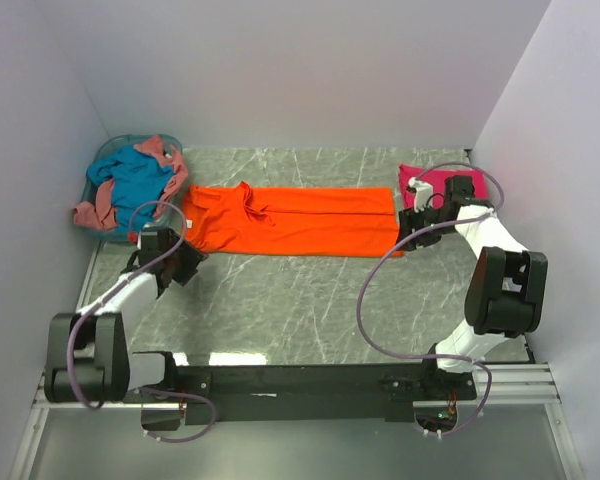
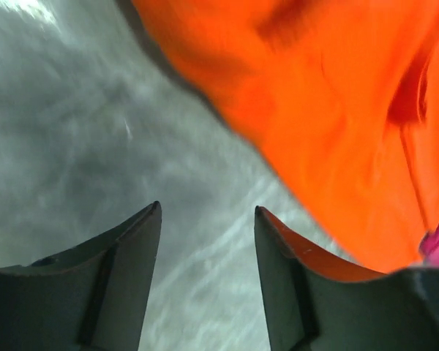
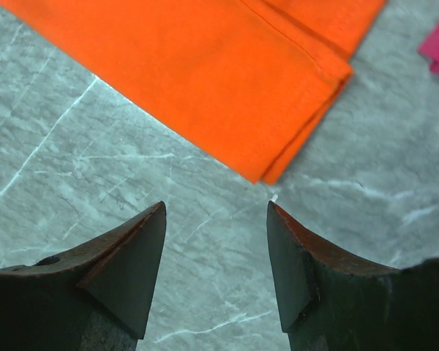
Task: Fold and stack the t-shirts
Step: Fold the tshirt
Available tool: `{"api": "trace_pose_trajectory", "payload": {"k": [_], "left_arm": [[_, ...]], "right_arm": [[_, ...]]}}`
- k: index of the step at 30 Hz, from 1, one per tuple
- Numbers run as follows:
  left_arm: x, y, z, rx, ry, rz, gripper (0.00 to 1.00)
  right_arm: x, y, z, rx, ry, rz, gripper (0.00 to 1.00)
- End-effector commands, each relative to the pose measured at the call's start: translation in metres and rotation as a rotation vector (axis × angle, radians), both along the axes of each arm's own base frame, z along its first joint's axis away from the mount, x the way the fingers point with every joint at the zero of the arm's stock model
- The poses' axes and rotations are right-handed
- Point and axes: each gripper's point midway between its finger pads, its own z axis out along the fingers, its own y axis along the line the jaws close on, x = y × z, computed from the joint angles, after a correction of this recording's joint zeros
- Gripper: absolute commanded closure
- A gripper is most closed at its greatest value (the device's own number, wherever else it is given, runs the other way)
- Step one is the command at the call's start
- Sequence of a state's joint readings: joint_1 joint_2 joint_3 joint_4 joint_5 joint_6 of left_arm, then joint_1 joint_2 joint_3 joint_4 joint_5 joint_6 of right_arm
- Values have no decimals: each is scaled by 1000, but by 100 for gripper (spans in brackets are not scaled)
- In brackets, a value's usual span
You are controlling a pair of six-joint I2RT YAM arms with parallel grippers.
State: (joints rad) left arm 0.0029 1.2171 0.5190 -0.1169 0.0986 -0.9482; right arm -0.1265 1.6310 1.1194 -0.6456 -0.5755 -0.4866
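- Lengthwise, the orange t-shirt (image 1: pixel 290 222) lies folded into a strip across the marble table (image 1: pixel 300 310), seemingly ready for a crosswise fold.
- Left gripper (image 2: pixel 207 212) stands open and empty at its neck end; right gripper (image 3: pixel 216 208), open and empty too, at the hem corner.
- Magenta t-shirt (image 1: pixel 425 182) beside the hem probably starts the stack.

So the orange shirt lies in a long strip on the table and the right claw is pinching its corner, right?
Not quite. The orange shirt does lie in a long strip on the table, but the right claw is not pinching it: the right wrist view shows its jaws open above the table, the corner just beyond the tips.
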Motion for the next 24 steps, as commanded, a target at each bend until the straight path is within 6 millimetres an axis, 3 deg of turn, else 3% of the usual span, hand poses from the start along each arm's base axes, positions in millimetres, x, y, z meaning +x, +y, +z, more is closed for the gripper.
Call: {"api": "trace_pose_trajectory", "payload": {"k": [1, 7, 11, 17, 21, 24], "left_arm": [[38, 20, 8, -4, -101, 111, 42], [58, 43, -12, 29, -35, 184, 49], [73, 54, -6, 38, -57, 201, 50], [73, 63, -8, 59, -34, 203, 50], [72, 80, -10, 88, -27, 242, 50], [76, 79, -11, 81, -36, 230, 51]], "right_arm": [[-7, 1, 6, 50, 15, -33, 36], [-7, 4, 0, 75, 31, -29, 37], [-6, 2, -5, 69, 42, -29, 37], [-8, 2, -12, 61, 58, -28, 37], [-5, 1, -14, 61, 66, -27, 38], [-4, 1, -16, 59, 77, -28, 38]]}}
